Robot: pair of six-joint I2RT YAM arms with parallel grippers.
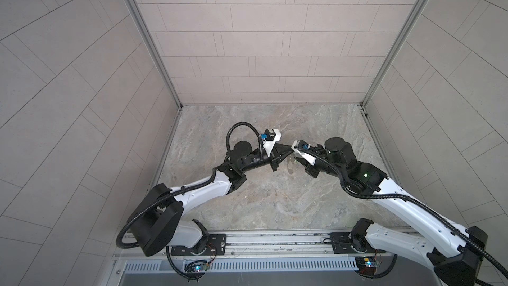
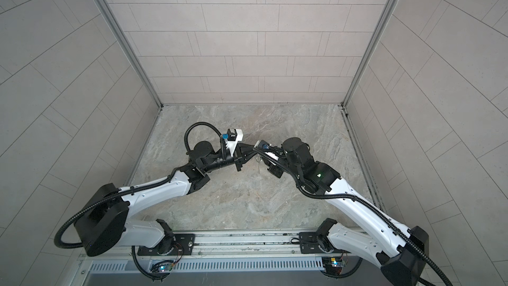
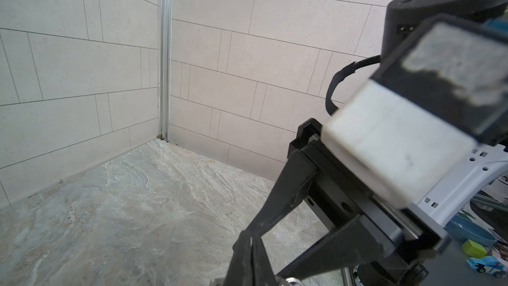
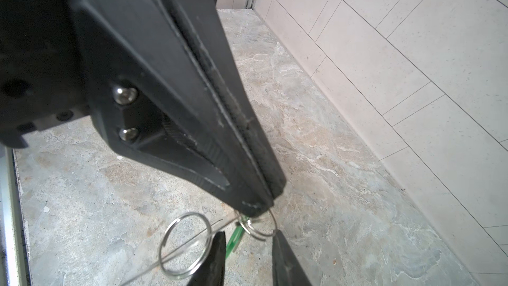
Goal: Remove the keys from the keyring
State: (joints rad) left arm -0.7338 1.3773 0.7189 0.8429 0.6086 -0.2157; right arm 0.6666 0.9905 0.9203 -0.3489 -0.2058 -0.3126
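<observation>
Left end effector (image 4: 264,205): pinched tight on a wire loop (image 4: 247,226) of the keyring (image 1: 290,166), over the counter's (image 1: 275,202) middle.
Right end effector (image 4: 250,232): fingers apart, flanking the green key (image 4: 233,242).
Green key: dangling from the loops.
Keyring: hanging, clear of the counter.

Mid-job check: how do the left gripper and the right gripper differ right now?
The left gripper has its fingers pressed together; the right gripper has its fingers apart. The left gripper pinches the keyring, which hangs below it in a top view; the right gripper grips nothing, and the green key only sits in its gap, close to one finger. Both are black and meet at the same spot above the table.
</observation>
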